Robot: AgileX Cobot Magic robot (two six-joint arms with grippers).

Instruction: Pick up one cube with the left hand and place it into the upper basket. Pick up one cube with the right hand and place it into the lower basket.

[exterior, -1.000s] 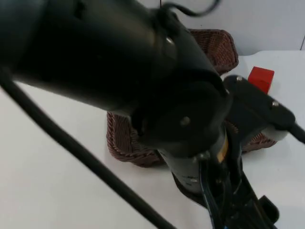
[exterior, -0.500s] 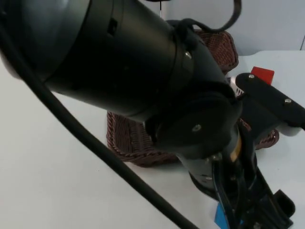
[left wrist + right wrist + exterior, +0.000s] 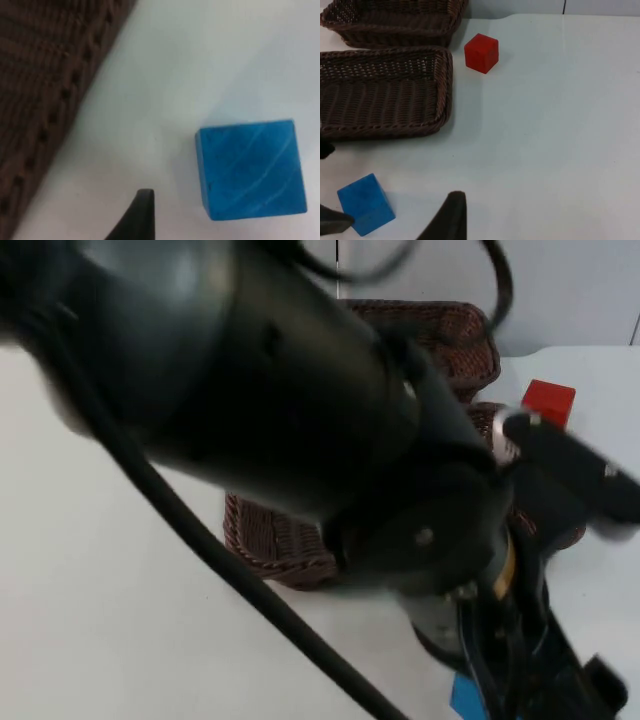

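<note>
Half the blue cube hides behind the left arm.

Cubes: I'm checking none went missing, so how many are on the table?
2. The blue cube lies on the table in front of the lower basket; the red cube sits beside the baskets. The arm may hide others.

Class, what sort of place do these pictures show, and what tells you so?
Probably a robot lab test bench: a bare white table, two woven baskets, a red cube and a blue cube set out as props.
</note>
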